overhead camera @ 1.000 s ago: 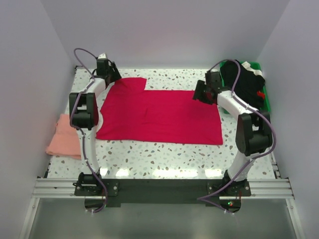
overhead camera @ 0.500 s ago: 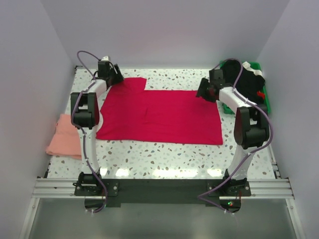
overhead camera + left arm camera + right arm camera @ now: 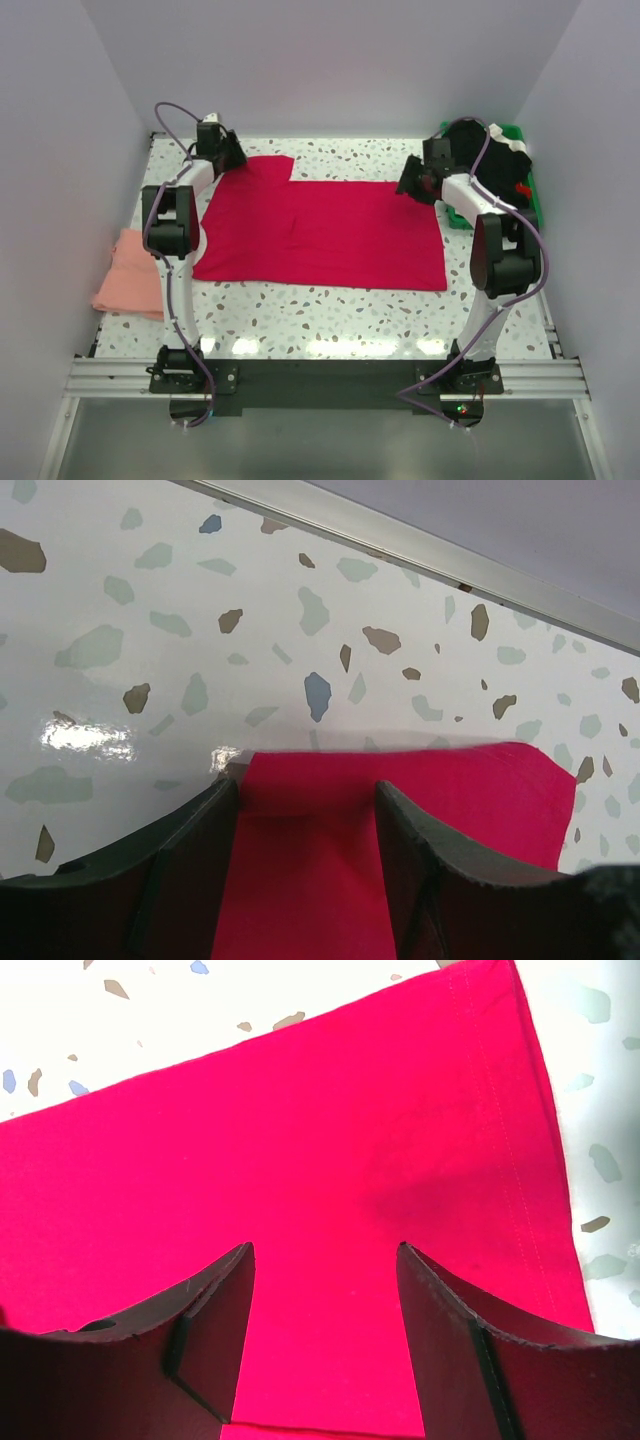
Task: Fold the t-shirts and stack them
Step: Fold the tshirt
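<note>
The crimson t-shirt (image 3: 320, 235) is smooth, matt cloth with stitched hems; the salmon t-shirt (image 3: 125, 275) at left is matt cloth too. The speckled tabletop (image 3: 330, 315) is glossy. The bottom rail (image 3: 330, 378) is bare metal.

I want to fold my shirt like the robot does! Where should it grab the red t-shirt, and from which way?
Probably by its two far corners, coming down from above. The red t-shirt lies flat with its near side already folded in, so only its edges offer cloth to pinch. The left gripper hangs open over the far sleeve edge, and the right gripper is open near the far hem corner.
</note>
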`<state>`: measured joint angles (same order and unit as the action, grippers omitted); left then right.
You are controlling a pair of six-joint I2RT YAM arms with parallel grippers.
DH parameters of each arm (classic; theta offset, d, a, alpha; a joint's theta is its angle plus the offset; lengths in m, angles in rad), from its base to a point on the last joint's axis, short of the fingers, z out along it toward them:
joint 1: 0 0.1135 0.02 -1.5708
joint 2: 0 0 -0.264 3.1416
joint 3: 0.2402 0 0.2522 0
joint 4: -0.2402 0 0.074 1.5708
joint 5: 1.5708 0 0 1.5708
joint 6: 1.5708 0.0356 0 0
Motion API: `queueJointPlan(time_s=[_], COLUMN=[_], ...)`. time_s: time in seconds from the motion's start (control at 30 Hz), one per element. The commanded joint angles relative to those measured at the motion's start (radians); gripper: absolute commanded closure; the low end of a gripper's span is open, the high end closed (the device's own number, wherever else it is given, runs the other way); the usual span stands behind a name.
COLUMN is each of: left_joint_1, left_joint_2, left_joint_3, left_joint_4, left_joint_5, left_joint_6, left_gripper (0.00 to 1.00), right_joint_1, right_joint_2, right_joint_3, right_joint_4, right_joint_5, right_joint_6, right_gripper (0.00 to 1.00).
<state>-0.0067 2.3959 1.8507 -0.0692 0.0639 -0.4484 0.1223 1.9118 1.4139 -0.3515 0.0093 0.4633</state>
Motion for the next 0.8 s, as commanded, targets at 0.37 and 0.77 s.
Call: queueJointPlan(time_s=[0.37,0.77], left_joint_1=[0.002,0.001], left_joint_2=[0.016,0.002], left_joint_3=[0.021,0.036], left_joint_4=[0.028,0.104], left_joint_5=[-0.027,0.135], left_joint_6=[0.017,-0.012], left_gripper=[0.44,0.78], right_joint_1=[-0.006,-0.015], right_joint_2=[-0.011,0.004], right_joint_3=[0.022,0.059], right_joint_4=[0.0,-0.012], right_joint_5=[0.001,0.035], right_joint_6=[-0.017,-0.02], right_gripper=[0.38,0.38])
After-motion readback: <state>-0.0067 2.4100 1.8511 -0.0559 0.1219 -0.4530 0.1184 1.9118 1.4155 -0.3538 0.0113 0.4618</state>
